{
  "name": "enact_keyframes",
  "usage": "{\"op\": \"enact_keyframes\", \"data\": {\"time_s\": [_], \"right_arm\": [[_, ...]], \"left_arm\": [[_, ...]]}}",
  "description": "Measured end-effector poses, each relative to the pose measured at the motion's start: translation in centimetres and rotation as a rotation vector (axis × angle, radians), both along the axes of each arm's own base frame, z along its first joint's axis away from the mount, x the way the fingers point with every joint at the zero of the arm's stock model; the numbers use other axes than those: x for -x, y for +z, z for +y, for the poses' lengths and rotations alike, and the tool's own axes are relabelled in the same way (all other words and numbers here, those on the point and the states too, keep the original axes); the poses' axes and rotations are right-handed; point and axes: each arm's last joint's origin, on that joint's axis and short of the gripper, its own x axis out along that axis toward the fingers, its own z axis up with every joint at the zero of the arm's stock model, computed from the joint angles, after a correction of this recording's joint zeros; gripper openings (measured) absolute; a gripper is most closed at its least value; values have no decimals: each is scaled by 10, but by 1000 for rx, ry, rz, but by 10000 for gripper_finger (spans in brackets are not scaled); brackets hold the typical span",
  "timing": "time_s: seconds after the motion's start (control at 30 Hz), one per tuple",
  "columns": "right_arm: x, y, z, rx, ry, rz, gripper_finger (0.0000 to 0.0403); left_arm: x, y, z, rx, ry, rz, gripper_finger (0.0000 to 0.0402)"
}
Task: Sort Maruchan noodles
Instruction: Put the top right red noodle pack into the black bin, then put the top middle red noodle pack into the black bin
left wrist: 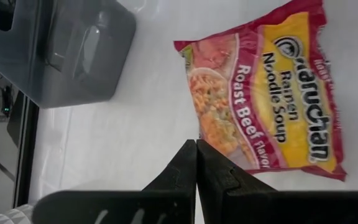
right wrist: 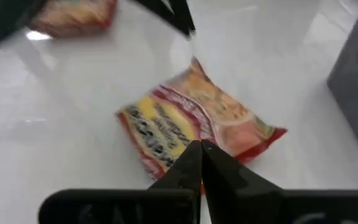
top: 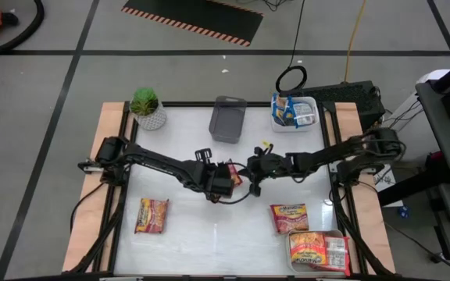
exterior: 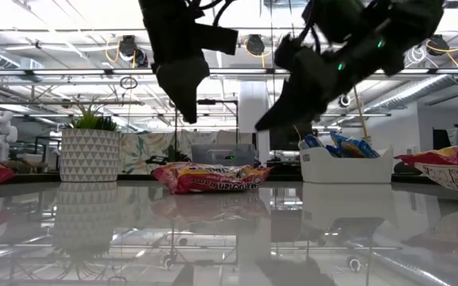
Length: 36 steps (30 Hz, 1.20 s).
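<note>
Near the grey tray (top: 227,119), at mid-table, a red-and-yellow noodle packet (left wrist: 263,87) lies flat under both arms. Jaws of the left gripper (left wrist: 196,163) and right gripper (right wrist: 201,163) are clenched, empty. One pair should be reopened before a packet edge is pinched.

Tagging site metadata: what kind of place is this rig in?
Likely a robotics lab or workshop: exposed ceiling pipes, hazard-striped floor mat, cables across the floor, and a white humanoid figure behind the table.

Glossy plastic Roast Beef ramen packet (left wrist: 263,93) lies on a smooth, reflective white tabletop (top: 186,226); matt grey plastic bin (top: 227,119); bare wooden border (top: 92,203).
</note>
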Motion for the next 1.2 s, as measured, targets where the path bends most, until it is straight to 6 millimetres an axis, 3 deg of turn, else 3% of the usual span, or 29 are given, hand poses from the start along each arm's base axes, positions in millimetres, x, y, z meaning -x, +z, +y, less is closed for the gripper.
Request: {"op": "enact_keyframes", "data": {"time_s": [0.13,0.3,0.47,0.63,0.8,1.0,1.2], "right_arm": [[11,18,2,-38,19,0,3],[21,6,0,-113,-70,72,17],[23,-18,-2,-172,-126,150,101],[12,-27,-1,-205,-134,80,199],[2,-44,1,-271,-102,53,257],[-3,-69,1,-275,-114,90,268],[-10,-78,2,-293,-58,31,248]], "left_arm": [[3,1,-7,2,-1,3,4],[6,6,-11,3,4,-13,4],[11,17,-10,-6,18,-49,4],[14,28,-8,-16,28,-98,4],[15,31,-8,-29,28,-107,4],[15,31,-7,-49,17,-100,4],[14,31,-5,-59,15,-98,4]]}}
